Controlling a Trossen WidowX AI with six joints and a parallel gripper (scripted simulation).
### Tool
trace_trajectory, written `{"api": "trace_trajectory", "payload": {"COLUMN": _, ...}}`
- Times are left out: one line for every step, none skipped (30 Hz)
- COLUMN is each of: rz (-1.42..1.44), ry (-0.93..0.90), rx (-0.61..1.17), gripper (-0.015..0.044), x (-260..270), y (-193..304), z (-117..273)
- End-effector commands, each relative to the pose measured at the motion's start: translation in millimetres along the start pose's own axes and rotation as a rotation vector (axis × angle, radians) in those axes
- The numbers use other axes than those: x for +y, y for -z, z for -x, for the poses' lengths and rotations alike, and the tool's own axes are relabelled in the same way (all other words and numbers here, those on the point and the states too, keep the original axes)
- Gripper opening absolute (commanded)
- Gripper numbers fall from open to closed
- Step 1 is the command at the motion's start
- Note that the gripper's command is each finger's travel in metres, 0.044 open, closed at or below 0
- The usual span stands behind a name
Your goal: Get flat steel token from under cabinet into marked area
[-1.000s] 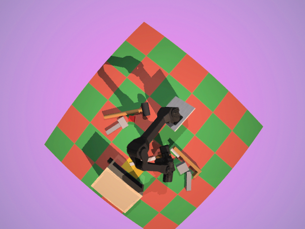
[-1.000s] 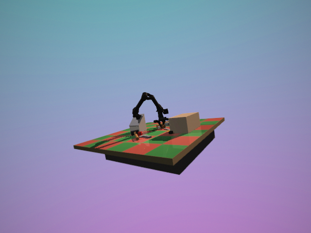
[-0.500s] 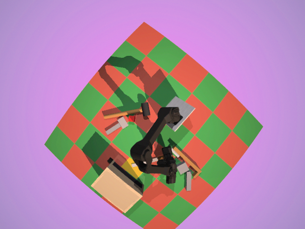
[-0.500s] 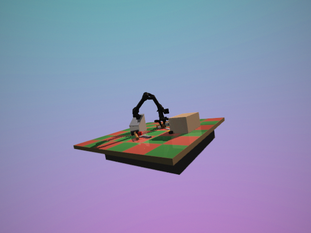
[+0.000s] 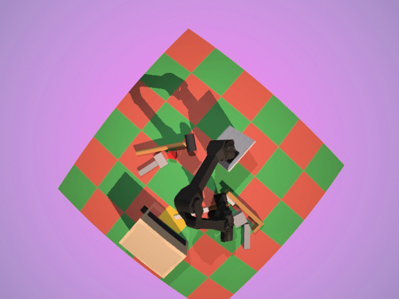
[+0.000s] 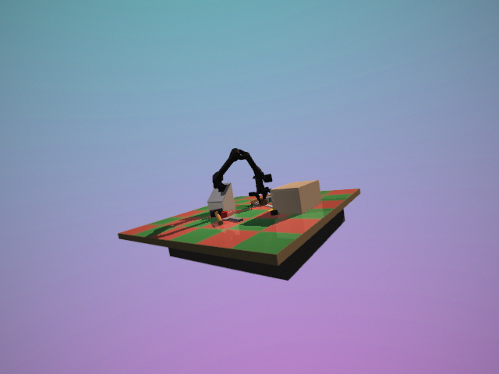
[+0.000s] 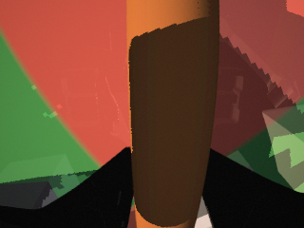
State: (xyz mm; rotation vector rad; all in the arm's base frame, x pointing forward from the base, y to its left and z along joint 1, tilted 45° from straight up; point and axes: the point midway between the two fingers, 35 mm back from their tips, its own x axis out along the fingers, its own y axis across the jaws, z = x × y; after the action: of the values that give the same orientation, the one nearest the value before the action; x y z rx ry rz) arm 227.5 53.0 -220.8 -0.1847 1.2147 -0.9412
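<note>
Top view shows a red-and-green checkered table [image 5: 277, 174] [image 6: 257, 241] against plain purple.

Black six-joint arm [image 5: 202, 174] [image 6: 236, 153] arched high above desk; end effector [image 5: 215, 207] [image 6: 262, 202] [image 7: 165, 155] low, pointing down, fingers clamped partway closed.

Seemingly workshop-like tabletop: hammer [image 5: 191, 142] [image 6: 217, 216], checkered table [image 5: 232, 72] [image 6: 266, 245]; room unclear.
</note>
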Motion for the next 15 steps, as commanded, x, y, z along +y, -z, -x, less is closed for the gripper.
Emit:
{"api": "trace_trajectory", "payload": {"rz": 0.001, "ry": -0.012, "rx": -0.003, "gripper": 0.0000, "x": 8.5, "y": 1.0, "z": 3.1}}
{"api": "trace_trajectory", "payload": {"rz": 0.001, "ry": -0.012, "rx": -0.003, "gripper": 0.0000, "x": 9.3, "y": 1.4, "z": 3.1}}
{"api": "trace_trajectory", "payload": {"rz": 0.001, "ry": -0.012, "rx": -0.003, "gripper": 0.0000, "x": 10.1, "y": 1.8, "z": 3.1}}
{"api": "trace_trajectory", "payload": {"rz": 0.001, "ry": -0.013, "rx": -0.003, "gripper": 0.0000, "x": 10.9, "y": 2.1, "z": 3.2}}
{"api": "trace_trajectory", "payload": {"rz": 0.001, "ry": -0.013, "rx": -0.003, "gripper": 0.0000, "x": 11.8, "y": 2.5, "z": 3.2}}
{"api": "trace_trajectory", "payload": {"rz": 0.001, "ry": -0.013, "rx": -0.003, "gripper": 0.0000, "x": 12.6, "y": 2.9, "z": 3.2}}
{"api": "trace_trajectory", "payload": {"rz": 0.001, "ry": -0.013, "rx": -0.003, "gripper": 0.0000, "x": 13.4, "y": 3.4, "z": 3.3}}
{"api": "trace_trajectory", "payload": {"rz": 0.001, "ry": -0.013, "rx": -0.003, "gripper": 0.0000, "x": 14.1, "y": 4.3, "z": 3.3}}
{"api": "trace_trajectory", "payload": {"rz": 0.001, "ry": -0.013, "rx": -0.003, "gripper": 0.0000, "x": 14.9, "y": 4.8, "z": 3.3}}
{"api": "trace_trajectory", "payload": {"rz": 0.001, "ry": -0.013, "rx": -0.003, "gripper": 0.0000, "x": 15.7, "y": 5.1, "z": 3.3}}
{"api": "trace_trajectory", "payload": {"rz": 0.001, "ry": -0.013, "rx": -0.003, "gripper": 0.0000, "x": 16.5, "y": 5.4, "z": 3.4}}
{"api": "trace_trajectory", "payload": {"rz": 0.001, "ry": -0.013, "rx": -0.003, "gripper": 0.0000, "x": 17.3, "y": 5.7, "z": 3.4}}
{"api": "trace_trajectory", "payload": {"rz": 0.001, "ry": -0.013, "rx": -0.003, "gripper": 0.0000, "x": 18.1, "y": 6.0, "z": 3.4}}
{"api": "trace_trajectory", "payload": {"rz": 0.001, "ry": -0.013, "rx": -0.003, "gripper": 0.0000, "x": 18.9, "y": 6.3, "z": 3.5}}
{"api": "trace_trajectory", "payload": {"rz": 0.001, "ry": -0.013, "rx": -0.003, "gripper": 0.0000, "x": 19.6, "y": 6.7, "z": 3.5}}
